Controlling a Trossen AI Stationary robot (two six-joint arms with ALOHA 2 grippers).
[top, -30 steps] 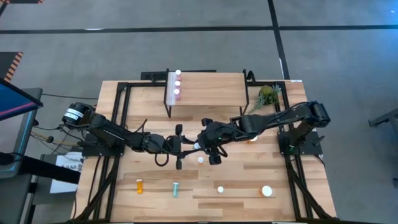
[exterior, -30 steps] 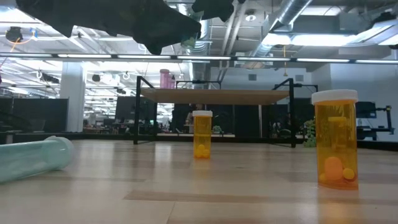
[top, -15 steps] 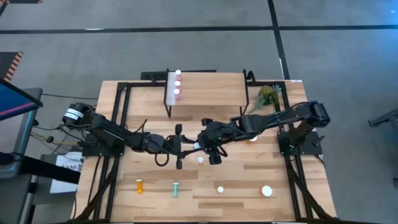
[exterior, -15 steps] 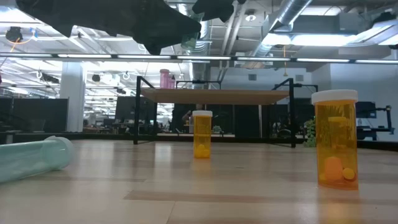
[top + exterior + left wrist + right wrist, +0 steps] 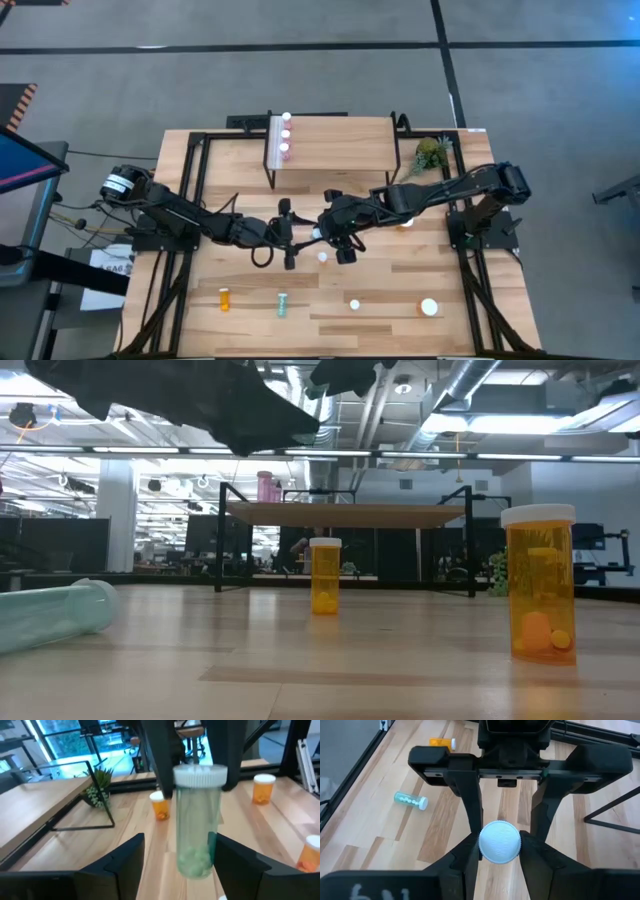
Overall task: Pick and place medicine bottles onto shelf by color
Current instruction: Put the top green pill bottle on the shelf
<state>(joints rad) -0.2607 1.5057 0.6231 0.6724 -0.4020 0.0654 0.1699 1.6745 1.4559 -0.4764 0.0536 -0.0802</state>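
A teal-green medicine bottle (image 5: 196,825) with a white cap hangs over the middle of the table, between my two grippers. My right gripper (image 5: 500,845) (image 5: 322,234) is shut on it. My left gripper (image 5: 178,840) (image 5: 300,234) faces it and is open, with one finger on each side of the bottle's lower body. Whether one of those fingers still brushes the body, I cannot tell. The shelf (image 5: 330,145) stands at the far side on thin black legs. Pink bottles (image 5: 285,135) stand along its left edge. My right gripper pinches the bottle's white cap (image 5: 492,842) between its two fingers (image 5: 467,855), one on each side of the cap's rim. The fingers slant down from the table's right. The bottle hangs below the cap, clear of the table.
Near the front edge are an orange bottle (image 5: 225,298) and a teal one (image 5: 283,305), both lying down. A slim orange bottle (image 5: 325,575) and a wide one (image 5: 540,585) stand there too. Another white cap (image 5: 322,257) shows below the grippers. A small plant (image 5: 430,153) stands far right.
My left gripper has opened, its fingers spreading away from the teal-green bottle's body, and its wrist has turned a little. The bottle stays where it was, held by my right gripper.
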